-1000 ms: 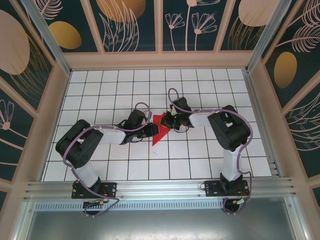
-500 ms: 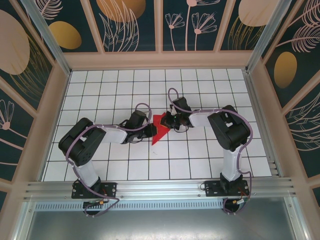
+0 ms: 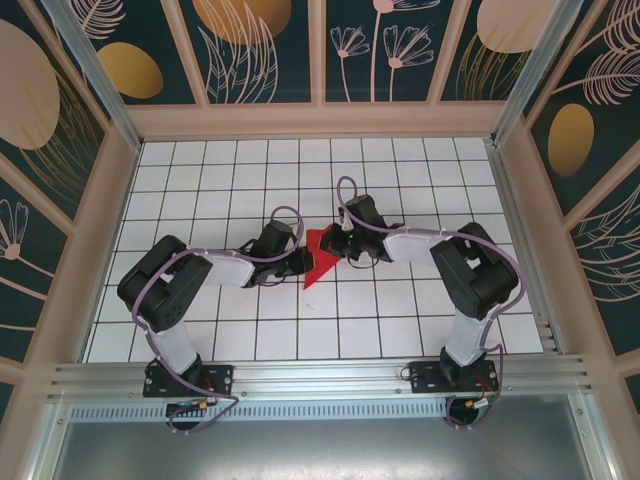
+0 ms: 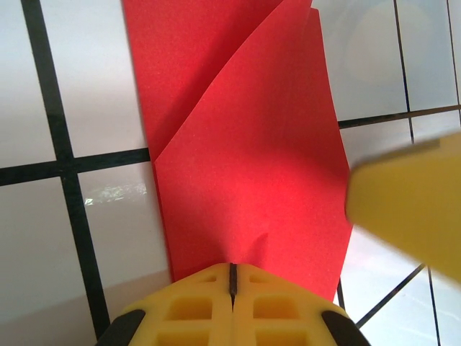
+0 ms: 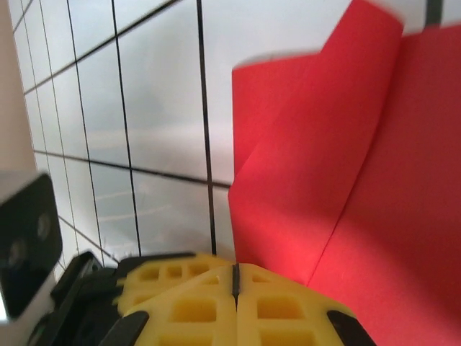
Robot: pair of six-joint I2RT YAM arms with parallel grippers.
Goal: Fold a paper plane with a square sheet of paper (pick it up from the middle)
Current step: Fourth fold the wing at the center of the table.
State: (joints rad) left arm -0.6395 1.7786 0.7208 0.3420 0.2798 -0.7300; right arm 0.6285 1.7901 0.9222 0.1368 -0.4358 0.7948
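Note:
The square sheet of paper [image 3: 321, 257] is a folded red shape with layered flaps, lying mid-table between both grippers. My left gripper [image 3: 304, 263] meets its left edge. In the left wrist view the gripper [image 4: 232, 268] is shut, and the paper [image 4: 245, 144] puckers into a small ridge right at the jaw seam. My right gripper [image 3: 337, 247] is at the paper's upper right edge. In the right wrist view it [image 5: 234, 268] is shut on a corner of the paper [image 5: 360, 180], where one flap stands up. Each wrist view catches the other gripper's yellow fingers [image 4: 410, 209] [image 5: 155, 277].
The table [image 3: 200, 190] is white with a black grid. Beige frame walls [image 3: 110, 210] enclose it on three sides, and an aluminium rail [image 3: 320, 378] runs along the near edge by the arm bases. Open tiles surround the paper.
My left gripper has closed its last small gap on the paper's edge. The right arm's elbow has swung outward to the right, its gripper staying at the paper.

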